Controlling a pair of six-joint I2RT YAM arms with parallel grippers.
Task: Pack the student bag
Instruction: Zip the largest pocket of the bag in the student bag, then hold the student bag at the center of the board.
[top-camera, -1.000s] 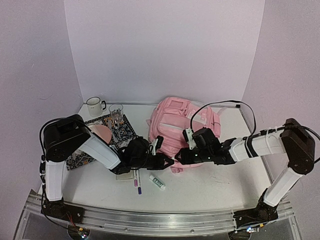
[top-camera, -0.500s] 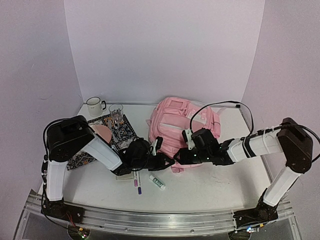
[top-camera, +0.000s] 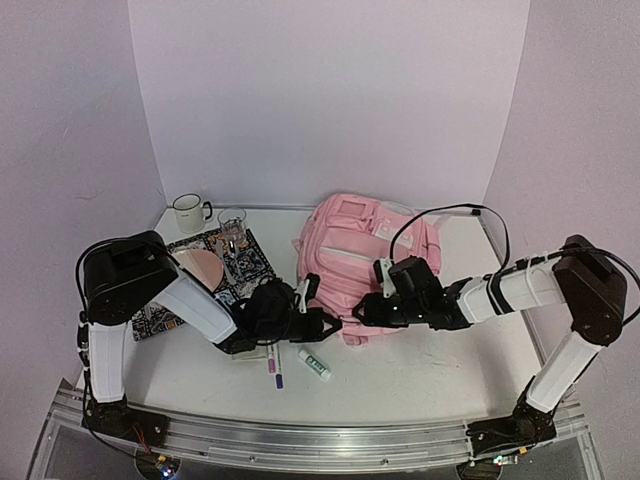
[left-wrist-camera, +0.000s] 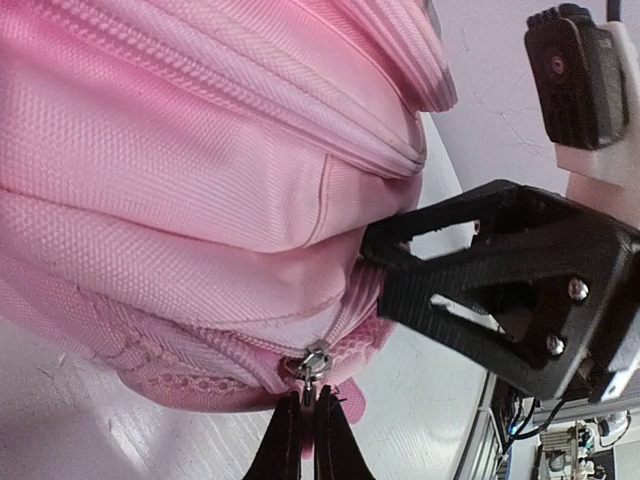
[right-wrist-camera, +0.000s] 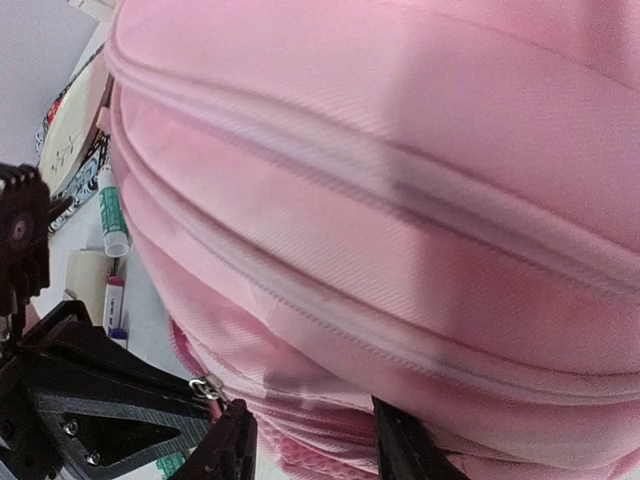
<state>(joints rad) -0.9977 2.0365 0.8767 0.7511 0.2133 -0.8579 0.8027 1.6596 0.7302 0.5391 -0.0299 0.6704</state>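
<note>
Two grippers work the near edge of the student bag (top-camera: 350, 245), which lies flat at the middle of the table (top-camera: 420, 375). The change is on the left. The left gripper (left-wrist-camera: 308, 410), whose fingers were a little apart a second ago, has pressed them together on the small metal zip pull (left-wrist-camera: 316, 360) at the bag's near bottom edge. The right gripper (right-wrist-camera: 312, 435) has shifted slightly along that same edge. Its fingers stand apart astride a fold of pink fabric just beside the pull, and whether they clamp it I cannot tell. That reads as a pocket about to be opened, with the pull in hand and the fabric braced. Nothing looks packed yet, I judge: a purple-tipped marker (top-camera: 276, 370) and a white tube (top-camera: 314, 364) lie loose just off the bag's near-left corner.
</note>
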